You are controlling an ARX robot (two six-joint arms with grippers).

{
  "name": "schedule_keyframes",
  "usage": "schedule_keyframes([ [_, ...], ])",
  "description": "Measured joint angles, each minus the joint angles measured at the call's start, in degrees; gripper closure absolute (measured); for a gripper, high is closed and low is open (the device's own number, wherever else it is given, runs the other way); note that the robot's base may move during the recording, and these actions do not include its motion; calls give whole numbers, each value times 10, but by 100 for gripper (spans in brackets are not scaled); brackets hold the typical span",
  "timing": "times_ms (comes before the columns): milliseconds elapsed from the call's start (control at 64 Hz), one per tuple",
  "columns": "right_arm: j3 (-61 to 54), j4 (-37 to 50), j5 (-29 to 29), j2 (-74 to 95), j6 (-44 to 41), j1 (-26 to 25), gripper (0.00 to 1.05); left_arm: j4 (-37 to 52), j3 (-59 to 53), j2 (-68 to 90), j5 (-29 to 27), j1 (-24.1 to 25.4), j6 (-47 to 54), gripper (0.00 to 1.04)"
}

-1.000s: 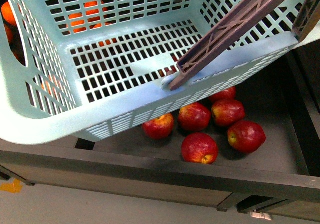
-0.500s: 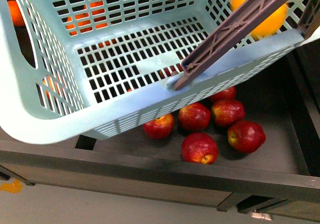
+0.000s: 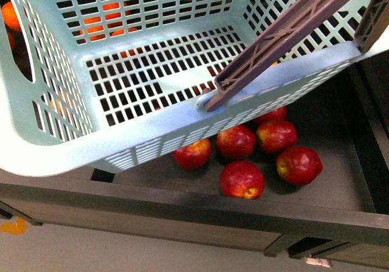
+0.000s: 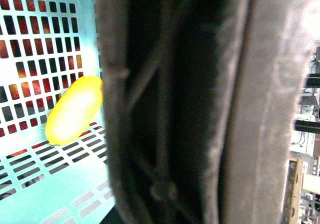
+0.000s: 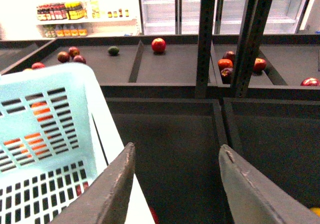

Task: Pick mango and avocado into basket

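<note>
The light teal basket point(image 3: 140, 129) hangs tilted over the fruit bins and fills most of the front view. Its brown handle point(image 3: 285, 31) crosses the near rim. My left gripper is shut on the basket by that handle point(image 4: 175, 108), which blocks the left wrist view and hides the fingers. The yellow-orange mango point(image 4: 75, 111) lies on the slotted floor inside the basket. My right gripper point(image 5: 177, 148) is open and holds nothing, just beside the basket's rim point(image 5: 95, 108) over a dark bin. A small dark green fruit, possibly the avocado point(image 5: 114, 50), sits in a far bin.
Several red apples point(image 3: 243, 179) lie in the dark bin under the basket, behind its front ledge point(image 3: 182, 205). Oranges point(image 3: 100, 21) show through the lattice. Dark shelf posts point(image 5: 207, 38) rise ahead of the right gripper, with more apples point(image 5: 158, 44) in far bins.
Half a second ago the mango showed at the basket's far right corner in the front view; now it is out of sight there. The basket swung slightly and came back.
</note>
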Motion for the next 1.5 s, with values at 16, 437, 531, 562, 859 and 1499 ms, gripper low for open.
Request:
schedule_keyframes([
  [16,-4,1,0,-3,-1,-1,65,0,0,0,0,0,0,91],
  [437,-141,-4,-38,-142,-13,-41,103,0,0,0,-5,1,1,91],
  [531,-162,-21,-39,-178,-13,-41,103,0,0,0,-5,1,1,91],
  [562,-167,-26,-39,-189,-13,-41,103,0,0,0,-5,1,1,91],
  [859,-193,-60,-39,-254,-14,-41,73,0,0,0,-5,1,1,91],
  [1499,-193,-60,-37,-255,-14,-42,9,0,0,0,10,-7,-5,91],
])
